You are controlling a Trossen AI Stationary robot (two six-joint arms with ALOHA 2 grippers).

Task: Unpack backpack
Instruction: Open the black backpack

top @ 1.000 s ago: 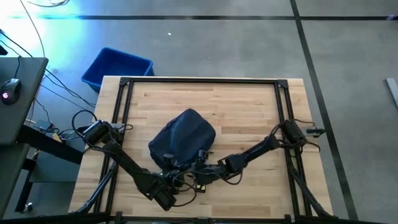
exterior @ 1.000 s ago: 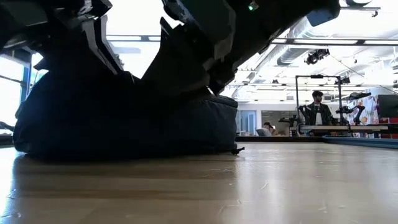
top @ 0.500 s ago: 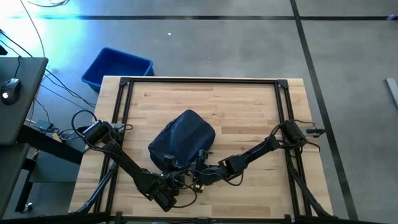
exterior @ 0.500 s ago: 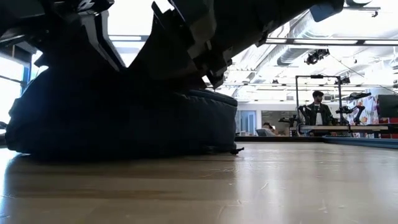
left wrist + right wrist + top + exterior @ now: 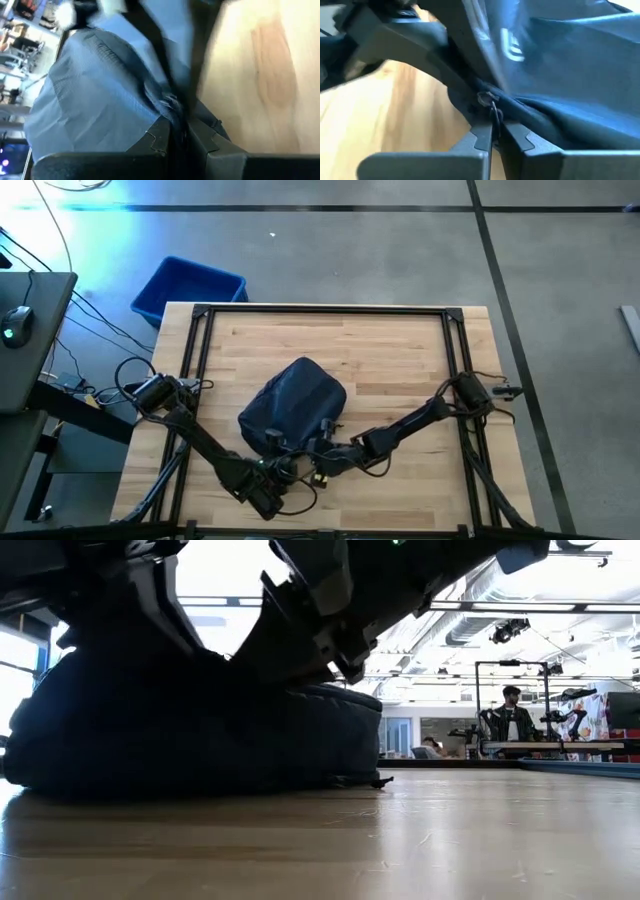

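Right gripper [image 5: 492, 134]: fingers pressed together on a thin metal zipper pull [image 5: 490, 102] at the seam of the backpack [image 5: 560, 75]. A small pale logo [image 5: 512, 45] shows on the soft, finely woven navy fabric just past the seam.

Left gripper [image 5: 180, 137]: fingers clenched on a fold of the same fabric beside a dark strap [image 5: 155, 40]; cloth bunches and creases at the fingertips.

Arm pose, high view: the left arm runs from its base at the table's left edge down toward the near edge, with its gripper [image 5: 283, 468] at the backpack's near rim. The right arm reaches in low from the right edge, with its gripper [image 5: 318, 452] meeting the same rim, just beside the left one.

The backpack [image 5: 293, 407] is a rounded oval, slumped, lying flat on the pale wood-plank table [image 5: 400, 350], near centre. In the low view it rests as a dark mound [image 5: 190, 730] under both arms.

A blue plastic bin [image 5: 188, 288] stands on the floor beyond the far left corner.
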